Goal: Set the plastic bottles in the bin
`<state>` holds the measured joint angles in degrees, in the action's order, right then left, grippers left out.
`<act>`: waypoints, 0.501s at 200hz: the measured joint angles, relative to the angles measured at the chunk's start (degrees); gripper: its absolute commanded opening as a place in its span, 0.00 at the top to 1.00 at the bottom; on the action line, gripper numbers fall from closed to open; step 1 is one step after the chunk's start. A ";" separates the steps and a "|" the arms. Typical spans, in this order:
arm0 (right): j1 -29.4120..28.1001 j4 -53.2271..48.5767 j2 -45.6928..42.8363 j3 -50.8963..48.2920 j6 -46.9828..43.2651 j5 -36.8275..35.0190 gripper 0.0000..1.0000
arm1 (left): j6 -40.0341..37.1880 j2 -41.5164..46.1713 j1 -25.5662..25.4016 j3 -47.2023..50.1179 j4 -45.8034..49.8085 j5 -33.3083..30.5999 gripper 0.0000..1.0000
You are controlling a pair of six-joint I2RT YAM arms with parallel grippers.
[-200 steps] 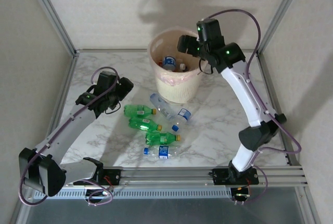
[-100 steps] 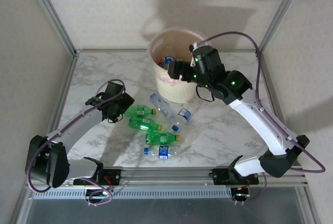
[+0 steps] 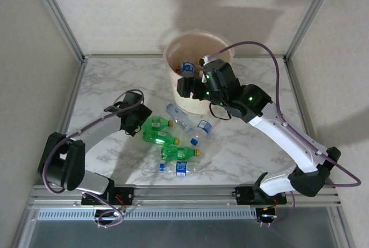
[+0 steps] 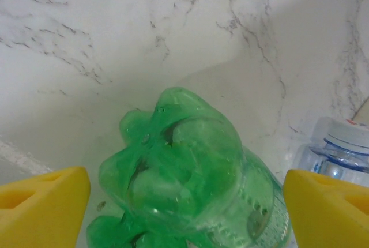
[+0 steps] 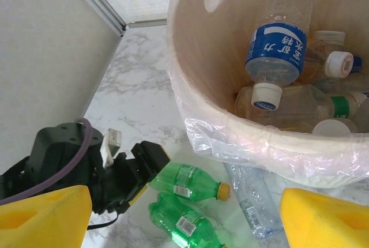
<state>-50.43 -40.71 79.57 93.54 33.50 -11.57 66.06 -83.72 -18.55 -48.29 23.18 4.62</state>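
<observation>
Grasping looks like the step in hand for the left gripper [image 4: 185, 202]. Its yellow fingers [image 4: 40, 205] stand wide on either side of the lobed base of a green bottle [image 4: 184, 167], with a gap on both sides and nothing held. From above, that bottle lies on its side a little left of the middle of the table [image 3: 104, 81], its cap pointing toward the right edge. It is the leftmost of a loose cluster between the bin and the near edge.

The rounded base is probably a slippery place to pinch. Sliding further along to the straight, ribbed body before closing should give a surer hold. Thin plastic like this will likely dent, so a gentle squeeze should do.

A clear bottle [image 4: 337, 156] sits just beside the right-hand finger. The closing stroke should stay on the green one, so that the neighbour is neither trapped nor rolled away. A straight lift before any swing would spare the two green bottles lying nearer the near edge.

The bin [image 5: 202, 46] stands at the middle of the far edge, already holding several bottles. Its liner [image 5: 277, 150] droops over the rim and could snag a low approach.

The right gripper [image 5: 184, 213] hangs at the bin's near rim, fingers apart and empty, so the left arm's path over the rim may be crowded.
</observation>
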 measured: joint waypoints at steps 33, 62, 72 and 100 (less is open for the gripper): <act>-0.13 0.74 -0.09 -0.90 0.39 -0.63 0.15 | 0.13 -3.26 0.00 -0.28 -1.14 0.26 0.15; -0.13 0.72 -0.09 -1.20 0.42 -0.81 0.14 | 0.24 -5.29 0.00 -0.96 -2.08 0.59 0.18; -0.13 0.87 -0.09 -1.25 0.42 -0.83 0.14 | 0.35 -5.84 0.00 -1.09 -2.40 0.76 0.19; -0.13 1.07 -0.20 -1.86 0.42 -1.25 0.14 | 0.46 -7.56 0.02 -1.68 -2.82 1.01 0.22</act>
<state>-50.57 -39.64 79.37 91.68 33.91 -12.82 66.52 -91.29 -18.52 -49.98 20.36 5.63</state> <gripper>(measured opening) 0.855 0.794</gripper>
